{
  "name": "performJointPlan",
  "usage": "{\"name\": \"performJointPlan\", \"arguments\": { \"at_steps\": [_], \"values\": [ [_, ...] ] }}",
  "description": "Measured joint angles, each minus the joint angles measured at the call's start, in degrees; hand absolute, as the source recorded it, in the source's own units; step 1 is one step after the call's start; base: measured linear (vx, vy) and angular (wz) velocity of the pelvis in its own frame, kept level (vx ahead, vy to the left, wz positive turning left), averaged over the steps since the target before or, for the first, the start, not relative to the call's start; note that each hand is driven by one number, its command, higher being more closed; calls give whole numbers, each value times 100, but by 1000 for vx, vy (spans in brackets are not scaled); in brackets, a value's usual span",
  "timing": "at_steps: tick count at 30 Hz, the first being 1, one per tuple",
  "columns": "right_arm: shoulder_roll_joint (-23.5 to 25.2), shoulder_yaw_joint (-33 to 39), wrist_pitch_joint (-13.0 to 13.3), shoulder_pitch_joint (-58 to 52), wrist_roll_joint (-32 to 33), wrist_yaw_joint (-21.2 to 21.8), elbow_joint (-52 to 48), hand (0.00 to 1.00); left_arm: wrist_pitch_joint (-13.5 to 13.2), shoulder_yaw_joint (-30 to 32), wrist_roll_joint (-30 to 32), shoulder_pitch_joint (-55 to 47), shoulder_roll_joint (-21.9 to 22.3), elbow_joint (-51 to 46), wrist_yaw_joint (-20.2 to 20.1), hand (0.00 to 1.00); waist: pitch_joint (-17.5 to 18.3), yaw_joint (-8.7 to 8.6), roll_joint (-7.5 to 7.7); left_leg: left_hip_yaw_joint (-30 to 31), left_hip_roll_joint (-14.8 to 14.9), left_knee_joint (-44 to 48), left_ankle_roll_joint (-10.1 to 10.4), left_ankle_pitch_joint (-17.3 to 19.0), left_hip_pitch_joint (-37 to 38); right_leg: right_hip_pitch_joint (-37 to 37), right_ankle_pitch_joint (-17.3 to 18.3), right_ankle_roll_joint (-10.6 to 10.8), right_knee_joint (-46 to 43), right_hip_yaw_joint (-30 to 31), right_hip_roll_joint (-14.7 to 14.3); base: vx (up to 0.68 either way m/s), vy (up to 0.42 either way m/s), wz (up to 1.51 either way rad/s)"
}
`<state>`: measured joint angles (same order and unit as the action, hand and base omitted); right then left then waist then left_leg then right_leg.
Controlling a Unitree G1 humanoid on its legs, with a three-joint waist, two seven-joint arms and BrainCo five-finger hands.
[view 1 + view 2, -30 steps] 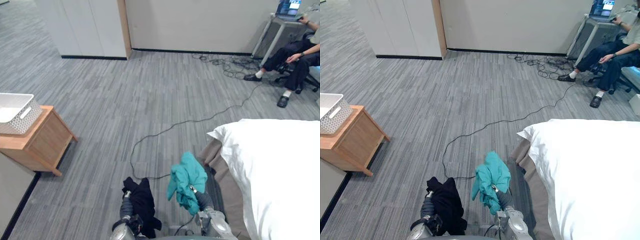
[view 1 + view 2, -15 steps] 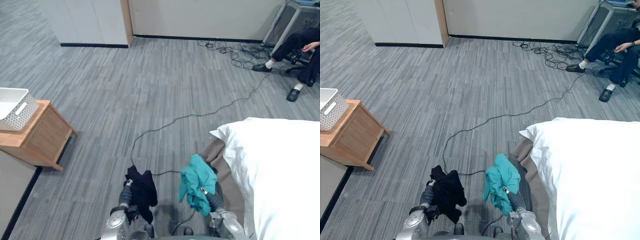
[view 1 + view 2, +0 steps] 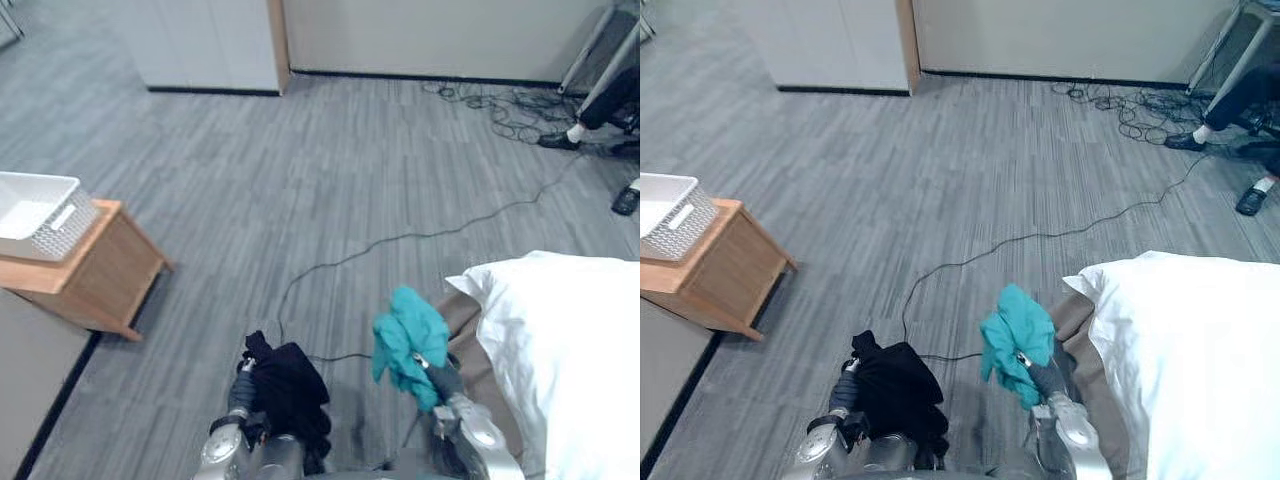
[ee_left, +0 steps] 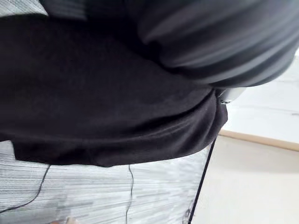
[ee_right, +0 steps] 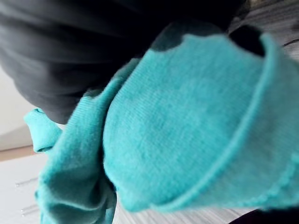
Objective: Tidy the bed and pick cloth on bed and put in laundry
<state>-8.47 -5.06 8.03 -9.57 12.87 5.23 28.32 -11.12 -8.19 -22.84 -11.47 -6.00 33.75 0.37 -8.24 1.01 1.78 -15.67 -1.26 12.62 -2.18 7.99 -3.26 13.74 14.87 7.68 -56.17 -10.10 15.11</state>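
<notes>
Left eye view: carrying black cloth (image 3: 290, 385) on left hand (image 3: 241, 392), teal cloth (image 3: 405, 330) on right hand (image 3: 443, 380), raised clear of carpet beside bed (image 3: 570, 330). Can't tell either clasp, buried in fabric. Bound, probably, for white basket (image 3: 70, 226) on wooden side table (image 3: 110, 270), well apart.

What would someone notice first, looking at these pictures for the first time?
A bright teal cloth bunched up at the right hand, beside the corner of the white bed. A black cloth hangs at the left hand over the grey carpet. To the left, a white basket sits on a wooden side table.
</notes>
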Motion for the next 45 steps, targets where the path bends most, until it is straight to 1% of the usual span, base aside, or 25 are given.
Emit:
{"name": "performJointPlan", "arguments": {
  "at_steps": [1, 3, 6, 9, 11, 12, 14, 15, 18, 20, 22, 24, 27, 28, 29, 30, 31, 32, 34, 36, 37, 40, 42, 44, 45],
  "values": [
    [19, -5, 6, -39, 3, 5, -1, 100, -1, -42, -1, -3, -2, 0, 2, 100, -28, 1, -105, 82, 22, -84, -17, 22, 147, 20, 55, -99, 206, -97, -31, 475, -32, 44],
    [79, -4, 30, -113, 12, 10, -59, 100, -30, -112, 0, 166, -85, -20, -19, 100, -34, -42, -210, 531, 145, -236, -40, 128, 398, 282, 32, -222, 1860, -245, -290, 442, -103, 90],
    [89, 2, 30, -176, 25, 11, -59, 100, -100, -94, 1, 306, -169, 78, -64, 100, -122, -154, -233, 1054, 367, -119, 117, 341, 620, 369, -1044, 55, 4398, 70, -509, 382, -207, 102],
    [159, -24, 26, -330, 76, 158, -126, 100, -168, -2, -18, 79, -309, 125, -171, 100, -116, -162, -44, 1437, 518, 204, 429, 980, 1120, 312, -1434, 93, 4723, 593, -484, 479, -416, 80],
    [20, -52, 12, -377, 133, 245, -312, 100, -140, 42, -184, -101, -303, 215, -170, 100, 156, -170, -234, 1772, 948, 484, 491, 1358, 1492, 394, -1539, -268, 3667, 311, -736, 607, -543, 78],
    [6, -63, -1, -300, 174, 225, -310, 100, -124, 69, -223, -110, -265, 260, -169, 100, 151, -163, -277, 1759, 1053, 1040, 432, 1298, 1273, 441, -1392, -409, 3392, 205, -799, 676, -650, 58],
    [-229, -54, -123, 16, 237, 199, -285, 100, -51, 105, -283, -85, 108, 284, -169, 100, 45, -65, -609, 1653, 1636, 3579, 291, 41, 2, 16, -1008, -686, 3457, -46, -1155, 582, -549, 20],
    [-281, -44, -141, 42, 237, 199, -284, 100, -48, 103, -252, -96, 197, 284, -171, 100, 32, -6, -714, 1676, 1711, 3982, 319, -130, -202, -194, -921, -740, 3605, -97, -1265, 539, -372, 19],
    [-244, -47, -184, 65, 218, 232, -279, 100, -54, 102, -117, -97, 228, 255, -264, 100, -64, 16, -578, 1214, 1091, 4042, 651, 334, -806, -1292, -862, -850, 4347, -309, -1280, 518, -362, 43],
    [-204, -56, -180, 67, 142, 239, -355, 100, -54, 95, -122, -96, 222, 152, -290, 100, -103, 29, -514, 275, 686, 2412, 598, 343, -941, -1872, -981, -896, 4789, -674, -1246, 430, -272, 45],
    [-217, -115, -218, 31, 40, 175, -462, 100, -54, 36, -124, -89, 226, 68, -303, 100, -141, 6, -460, -415, 416, 874, 645, 94, -951, -2295, -946, -875, 5081, -922, -1271, 448, -238, 54],
    [-370, -233, -273, 7, -8, 56, -513, 100, -54, -127, -124, -94, 224, -33, -349, 100, -139, 20, -483, -822, 423, -14, 722, -355, -1046, -2700, -843, -718, 5342, -1072, -1453, 462, -203, 41],
    [-446, -197, -330, -158, 23, -56, -494, 100, -21, -328, -120, -90, 247, -200, -405, 100, 149, 170, -412, -1219, 380, -296, 325, -499, -1150, -2950, 81, -562, 4990, -1369, -1464, 565, -91, 20],
    [-436, -150, -332, -226, 38, -55, -444, 100, 17, -367, -115, -84, 240, -203, -404, 100, 265, 156, -334, -1228, 290, -276, -46, -511, -1136, -2934, 321, -408, 4703, -1485, -1357, 468, -21, 38],
    [-438, -115, -335, -200, 83, -60, -299, 100, 73, -362, -87, 11, 270, -102, -406, 100, 307, 106, -270, -1165, 113, -272, -524, -759, -1033, -2616, 578, -219, 3391, -1499, -1045, 570, -4, 70],
    [-427, -12, -340, -216, 128, -112, -164, 100, 98, -395, 43, 120, 259, 14, -428, 100, 296, 52, -192, -976, -50, -347, -850, -862, -808, -1903, 196, -113, 1442, -1321, -573, 680, -15, 89],
    [-384, 27, -343, -225, 130, -162, -95, 100, 100, -414, 109, 163, 195, 36, -432, 100, 273, -50, -122, -781, -235, -463, -912, -816, -581, -1571, -528, -230, 491, -1139, -345, 552, -1, 105],
    [-320, 55, -346, -246, 129, -169, -41, 100, 102, -450, 128, 213, 125, 53, -429, 100, 227, -151, -30, -554, -355, -567, -962, -782, -365, -1290, -687, -287, -153, -931, -249, 565, -45, 135],
    [-156, 80, -355, -342, 128, -187, -65, 100, 129, -542, 140, 392, 3, 57, -415, 100, 74, -305, 16, 119, -440, -603, -903, -534, 124, -491, -276, -521, -543, -355, -473, 568, -86, 152],
    [-13, 82, -350, -535, 129, -293, -236, 100, 132, -583, 121, 466, -30, 57, -431, 100, 19, -404, -89, 665, -367, -605, -794, -353, 472, -82, -76, -419, 253, 143, -826, 524, -167, 156],
    [73, 83, -297, -792, 139, -385, -414, 100, 129, -710, 120, 545, -63, 56, -539, 100, 15, -525, -129, 1101, -321, -595, -728, -177, 664, 127, -103, -343, 1312, 427, -946, 701, -314, 170],
    [253, 69, -245, -861, 232, -438, -443, 100, 135, -751, 130, 608, -190, 53, -673, 100, 7, -447, -54, 1452, -216, -571, -414, 173, 1054, 167, -980, -149, 4318, 513, -887, 489, -273, 83],
    [379, 44, -223, -735, 236, -507, -442, 100, 195, -743, 132, 597, -325, 57, -661, 100, 51, -326, 112, 1410, -154, -534, -143, 633, 1490, 374, -1392, -292, 4847, 151, -797, 660, -441, -1],
    [263, 70, -225, -552, 248, -504, -439, 100, 202, -774, 139, 575, -282, 74, -647, 100, 230, -339, -171, 1356, 338, -242, 120, 1116, 1718, 416, -1976, -646, 4593, -106, -1158, 839, -474, -9],
    [260, 86, -234, -467, 296, -516, -428, 100, 200, -780, 138, 600, -283, 112, -647, 100, 265, -332, -188, 1252, 405, 201, 168, 1113, 1541, 430, -2102, -822, 4530, -146, -1197, 716, -392, 1]
  ]
}}
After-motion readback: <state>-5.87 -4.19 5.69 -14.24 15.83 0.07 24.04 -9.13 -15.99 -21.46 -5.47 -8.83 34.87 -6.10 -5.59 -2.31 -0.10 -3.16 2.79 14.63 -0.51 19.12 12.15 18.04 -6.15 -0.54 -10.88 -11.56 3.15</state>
